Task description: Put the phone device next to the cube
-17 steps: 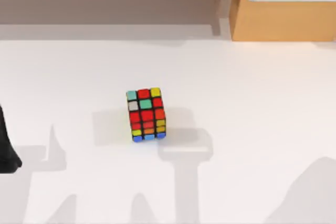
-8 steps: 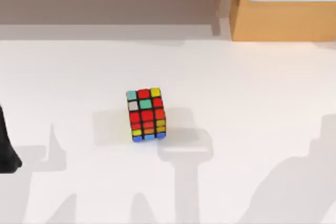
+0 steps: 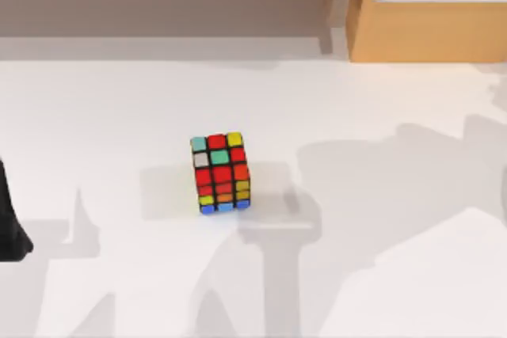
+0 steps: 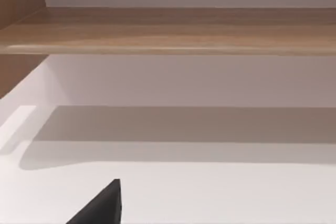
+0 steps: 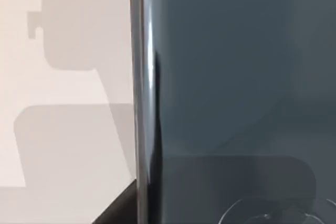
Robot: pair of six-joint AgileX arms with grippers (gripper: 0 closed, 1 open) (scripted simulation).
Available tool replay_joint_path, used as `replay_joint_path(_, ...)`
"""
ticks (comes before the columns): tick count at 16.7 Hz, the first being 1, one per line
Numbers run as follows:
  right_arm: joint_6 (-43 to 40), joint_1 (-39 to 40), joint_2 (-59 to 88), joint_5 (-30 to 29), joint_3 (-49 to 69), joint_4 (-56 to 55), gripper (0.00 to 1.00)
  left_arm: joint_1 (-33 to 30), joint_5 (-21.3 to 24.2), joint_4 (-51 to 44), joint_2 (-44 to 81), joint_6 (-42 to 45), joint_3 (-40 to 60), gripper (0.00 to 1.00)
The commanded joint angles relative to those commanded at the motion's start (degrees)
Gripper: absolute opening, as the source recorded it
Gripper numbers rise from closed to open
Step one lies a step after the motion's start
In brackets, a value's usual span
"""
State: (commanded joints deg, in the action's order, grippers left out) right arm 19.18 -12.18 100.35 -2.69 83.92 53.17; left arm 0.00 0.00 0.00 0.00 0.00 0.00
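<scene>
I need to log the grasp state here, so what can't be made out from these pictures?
- Right tool: whether it grips the phone device; in the right wrist view the close-up phone face hides it.
- Left tool: open or shut; the top view's left edge cuts off the dark left arm.
- Phone-to-cube gap: no picture holds both.

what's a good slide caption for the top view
Puzzle cube alone mid-table, left arm parked at the left edge, arm shadows across the right side, wooden cabinet behind.
</scene>
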Motion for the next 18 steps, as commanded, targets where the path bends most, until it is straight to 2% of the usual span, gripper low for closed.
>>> replay_joint_path(9, 12.12, 21.96, 9.58, 0.28, 12.72, 9.2, 0.0, 0.0, 0.0, 0.0, 0.0, 0.0, 0.0, 1.0)
replay_joint_path(18, 14.43, 40.21, 22.81, 1.74, 19.76, 13.76, 0.0, 0.0, 0.0, 0.0, 0.0, 0.0, 0.0, 1.0)
